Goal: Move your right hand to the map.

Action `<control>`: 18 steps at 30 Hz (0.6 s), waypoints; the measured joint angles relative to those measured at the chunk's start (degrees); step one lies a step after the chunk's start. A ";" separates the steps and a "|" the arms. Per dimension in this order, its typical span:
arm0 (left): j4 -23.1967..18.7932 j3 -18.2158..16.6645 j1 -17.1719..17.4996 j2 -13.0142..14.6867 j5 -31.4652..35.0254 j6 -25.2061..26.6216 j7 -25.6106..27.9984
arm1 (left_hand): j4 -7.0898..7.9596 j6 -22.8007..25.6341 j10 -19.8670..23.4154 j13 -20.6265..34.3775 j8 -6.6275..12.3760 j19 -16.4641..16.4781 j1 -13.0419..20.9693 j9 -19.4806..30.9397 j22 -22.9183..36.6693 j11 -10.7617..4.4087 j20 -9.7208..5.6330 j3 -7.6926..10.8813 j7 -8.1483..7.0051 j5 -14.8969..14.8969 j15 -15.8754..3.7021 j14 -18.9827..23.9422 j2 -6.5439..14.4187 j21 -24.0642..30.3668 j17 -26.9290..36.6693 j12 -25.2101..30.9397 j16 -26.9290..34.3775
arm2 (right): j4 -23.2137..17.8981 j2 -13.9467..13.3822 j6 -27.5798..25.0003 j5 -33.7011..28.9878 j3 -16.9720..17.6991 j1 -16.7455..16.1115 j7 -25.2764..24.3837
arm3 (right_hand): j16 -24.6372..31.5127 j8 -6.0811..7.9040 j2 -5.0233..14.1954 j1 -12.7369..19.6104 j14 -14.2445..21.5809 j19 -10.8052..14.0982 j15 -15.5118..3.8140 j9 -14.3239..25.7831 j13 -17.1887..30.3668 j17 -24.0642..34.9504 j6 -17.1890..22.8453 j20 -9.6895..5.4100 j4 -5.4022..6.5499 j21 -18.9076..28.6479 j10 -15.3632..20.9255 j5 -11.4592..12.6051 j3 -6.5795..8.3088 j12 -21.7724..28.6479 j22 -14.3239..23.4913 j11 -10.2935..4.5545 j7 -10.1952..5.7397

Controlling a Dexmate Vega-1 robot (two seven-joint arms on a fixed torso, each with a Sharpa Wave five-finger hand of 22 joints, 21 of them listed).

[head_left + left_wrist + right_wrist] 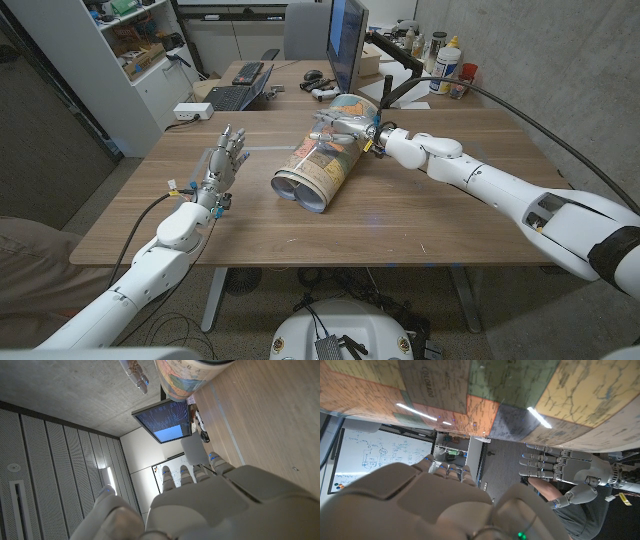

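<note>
- The map, a loose roll with two scrolled ends facing the robot, lies on the middle of the table, in front of a monitor.
- The right hand sits over the far upper part of the roll, fingers spread across it. Whether they touch the paper or just hover, I cannot tell; nothing looks clasped.
- In the right wrist view, the map's printed surface hangs just beyond the fingers, so contact is very near.
- Risk: pressing down harder could crush or crease the loose roll.
- Risk: a sideways nudge could set it rolling toward the left hand.
- That hand points level over the table, well apart from the map, fingers apart and holding nothing.
</note>
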 measured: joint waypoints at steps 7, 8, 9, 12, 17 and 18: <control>0.02 -0.03 0.14 -0.15 -0.02 -0.03 0.15 | -0.06 0.00 0.00 0.00 0.00 0.00 0.00 0.00 0.00 0.00 0.00 -0.06 0.00 0.00 0.00 0.00 0.00 0.00 0.00 0.00 0.00 | 1.41 0.68 0.65 0.08 -0.83 0.72 0.00 | 0.00 0.00 0.00 0.00 0.00 0.00 0.00 0.00 0.00 0.00 0.00 0.00 0.00 0.00 0.00 0.00 0.00 0.00 0.00 0.00 0.00; 0.02 -0.04 0.17 -0.16 -0.02 -0.04 0.18 | -0.06 0.00 0.00 0.00 0.00 0.00 0.00 0.00 0.00 0.00 0.00 -0.06 0.00 0.00 0.00 0.00 0.00 0.00 0.00 0.00 0.00 | 1.49 0.72 0.75 0.12 -0.87 0.76 -0.01 | 0.00 0.00 0.00 0.00 0.00 0.00 0.00 0.00 0.00 0.00 0.00 0.00 0.00 0.00 0.00 0.07 0.00 0.00 0.00 0.00 0.00; 0.02 -0.04 0.17 -0.16 -0.02 -0.04 0.19 | -0.06 0.00 0.00 0.00 0.00 0.00 0.00 0.00 0.00 0.00 0.00 -0.06 0.00 0.00 0.00 0.00 0.00 0.00 0.00 0.00 0.00 | 1.64 0.78 0.75 0.12 -0.95 0.84 -0.01 | 0.00 0.00 0.00 0.00 0.00 0.00 0.00 0.00 0.00 0.00 0.00 0.00 0.00 0.00 0.00 0.33 0.00 0.00 0.00 0.00 0.00; 0.02 -0.05 0.29 -0.20 -0.03 -0.05 0.25 | -0.06 0.00 0.00 0.00 0.00 0.00 0.00 0.00 0.00 0.00 0.00 -0.06 0.00 0.00 0.00 0.00 0.00 0.00 0.00 0.00 0.00 | 2.27 1.04 0.97 0.20 -1.35 1.11 -0.03 | 0.00 0.00 0.00 0.00 0.00 0.00 0.00 0.00 0.00 0.00 0.00 0.00 0.00 0.00 0.00 0.45 0.00 0.00 0.00 0.00 0.00; 0.00 -0.07 0.51 -0.23 -0.05 -0.07 0.35 | 0.18 0.00 0.00 0.00 0.00 0.00 0.00 0.00 0.00 0.00 0.00 -0.30 0.00 0.00 0.00 0.00 0.00 0.00 0.00 0.00 0.00 | 2.92 1.36 1.21 0.29 -1.78 1.41 -0.04 | 0.00 0.00 0.00 0.00 0.00 0.00 0.00 0.00 -0.01 0.00 0.00 0.00 0.00 0.00 0.00 0.44 0.00 0.00 0.00 0.00 0.00; -0.01 -0.07 0.54 -0.23 -0.05 -0.07 0.37 | 0.18 0.02 0.00 0.00 0.00 0.00 0.00 0.00 0.00 0.00 0.00 -0.30 -0.02 0.00 0.00 0.00 0.00 0.00 0.00 0.00 0.00 | 3.17 1.48 1.29 0.32 -1.92 1.51 -0.05 | 0.00 0.00 0.00 0.00 0.00 0.00 0.00 0.00 -0.01 0.00 0.00 0.00 0.00 0.00 0.00 0.44 0.00 0.00 0.00 0.00 0.00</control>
